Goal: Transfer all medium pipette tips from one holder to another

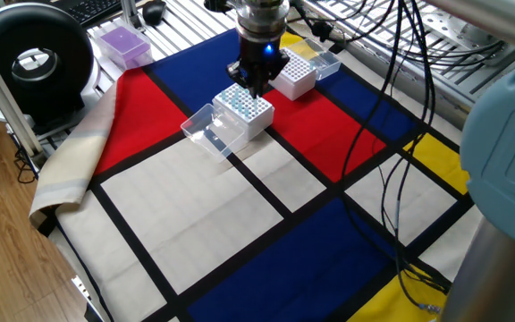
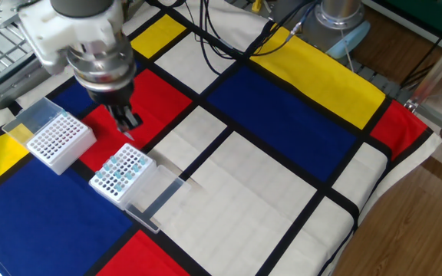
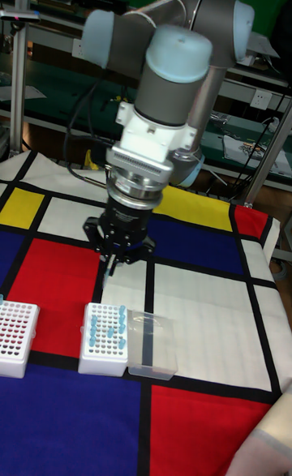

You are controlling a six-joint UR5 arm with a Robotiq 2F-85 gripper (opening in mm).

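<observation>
Hand (image 2: 130, 126) above the blue-tip rack (image 2: 120, 173), fingers nearly closed, grip contents indiscernible; carry level to the empty rack (image 2: 56, 139), descend vertically.

- The gripper (image 2: 128, 123) hangs above the table cloth (image 2: 282, 199), just beside and higher than the rack (image 2: 119, 173) holding the medium pipette tips (image 3: 107, 332).
- That rack's open lid (image 2: 150, 201) lies flat against its side, on the cloth.
- A 2nd rack (image 2: 54, 140) stands near the 1st, on the side away from the lid.
- Both racks rest on the cloth.
</observation>
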